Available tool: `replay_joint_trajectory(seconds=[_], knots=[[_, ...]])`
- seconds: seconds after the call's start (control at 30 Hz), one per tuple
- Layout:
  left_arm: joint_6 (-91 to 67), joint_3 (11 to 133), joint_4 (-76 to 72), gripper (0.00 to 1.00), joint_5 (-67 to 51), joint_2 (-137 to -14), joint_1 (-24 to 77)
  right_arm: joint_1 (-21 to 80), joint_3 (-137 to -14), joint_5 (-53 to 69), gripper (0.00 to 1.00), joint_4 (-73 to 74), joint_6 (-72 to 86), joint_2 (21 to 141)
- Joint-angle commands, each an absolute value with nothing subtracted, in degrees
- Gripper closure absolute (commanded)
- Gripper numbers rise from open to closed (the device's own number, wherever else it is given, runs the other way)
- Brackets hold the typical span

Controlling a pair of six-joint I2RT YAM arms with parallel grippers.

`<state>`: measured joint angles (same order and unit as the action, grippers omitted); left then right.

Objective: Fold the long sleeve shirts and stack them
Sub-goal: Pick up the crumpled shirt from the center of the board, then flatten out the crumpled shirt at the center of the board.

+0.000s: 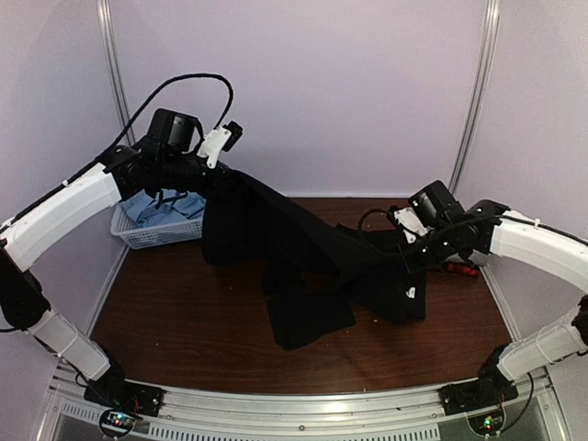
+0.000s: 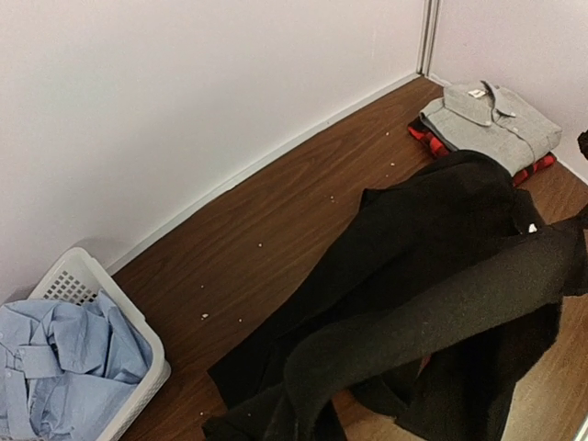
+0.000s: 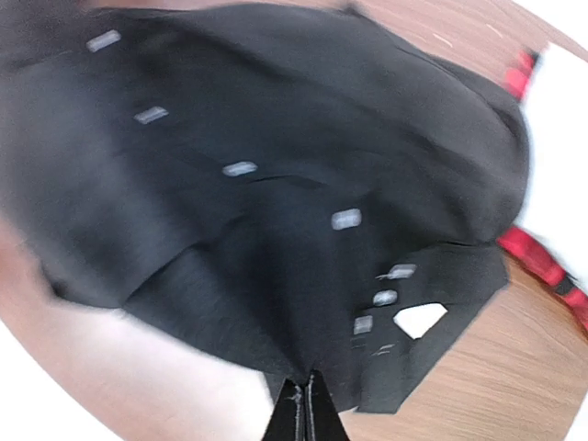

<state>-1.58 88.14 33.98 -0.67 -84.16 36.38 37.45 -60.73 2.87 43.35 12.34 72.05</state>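
Beside basket (image 1: 156, 237) | black shirt (image 1: 276, 230) strung up, both jaws pinching it | grey shirt (image 2: 491, 124) beyond

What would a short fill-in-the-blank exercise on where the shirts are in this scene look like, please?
1. The light blue shirt lies in the white ____.
2. The grey shirt lies folded ____ the plaid shirt.
3. The left tool and the right tool are each ____ on the black shirt.

Missing words: basket; on top of; shut.
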Motion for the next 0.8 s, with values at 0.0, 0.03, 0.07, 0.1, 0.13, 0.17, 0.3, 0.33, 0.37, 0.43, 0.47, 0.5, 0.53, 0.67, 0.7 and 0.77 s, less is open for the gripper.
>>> replay_joint_trajectory(seconds=[0.0,0.03,0.07,0.1,0.13,0.17,0.3,0.33,0.37,0.43,0.47,0.5,0.53,0.67,0.7,0.77], knots=[[-1.5,92.2,29.3,1.00,3.4,-93.6,36.0,28.4,-63.7,-3.5,1.00,43.5,10.3,79.9],[-1.8,93.6,29.2,1.00,4.0,-96.0,36.0,26.4,-64.9,-4.7,1.00,42.8,10.8,82.1],[-2.0,95.1,29.2,1.00,4.5,-98.7,36.0,25.0,-66.4,-6.6,1.00,42.6,11.8,84.4],[-2.4,96.7,29.1,1.00,4.8,-101.1,36.0,24.2,-67.8,-7.9,0.98,41.7,12.1,86.6],[-2.9,98.0,28.8,1.00,5.0,-103.7,36.0,23.5,-68.6,-7.9,0.94,40.6,12.2,88.6],[-3.3,99.3,28.8,1.00,5.2,-105.6,36.0,23.3,-69.7,-7.7,0.88,40.4,12.4,90.4],[-4.1,102.8,28.8,1.00,6.1,-109.9,35.9,25.4,-67.3,-6.1,0.62,37.1,12.8,90.5],[-4.2,103.3,28.9,1.00,6.3,-110.5,35.7,26.1,-65.5,-6.0,0.57,36.2,13.2,89.1],[-4.3,103.5,28.9,1.00,6.6,-110.9,35.6,27.1,-63.5,-6.0,0.52,35.2,13.7,87.4],[-4.7,103.9,28.9,1.00,6.3,-111.4,35.0,29.6,-59.6,-5.8,0.42,33.8,14.7,83.9],[-5.0,104.0,28.9,1.00,6.0,-111.6,34.6,30.9,-57.9,-6.1,0.38,33.6,15.4,82.4],[-5.1,104.0,28.9,1.00,5.7,-111.7,34.3,32.2,-56.5,-6.3,0.35,33.6,16.4,81.1],[-5.1,104.1,28.9,1.00,5.5,-111.8,34.0,33.4,-55.1,-6.7,0.34,34.0,17.3,80.0],[-5.0,103.7,28.9,1.00,5.0,-111.7,33.1,36.7,-50.9,-9.3,0.34,35.7,21.7,77.4],[-5.1,103.6,28.9,1.00,4.7,-111.6,32.9,37.1,-49.9,-9.4,0.35,35.7,22.5,76.9],[-5.1,103.5,28.9,1.00,4.3,-111.6,32.6,37.8,-48.1,-8.6,0.39,35.0,23.4,76.3]])
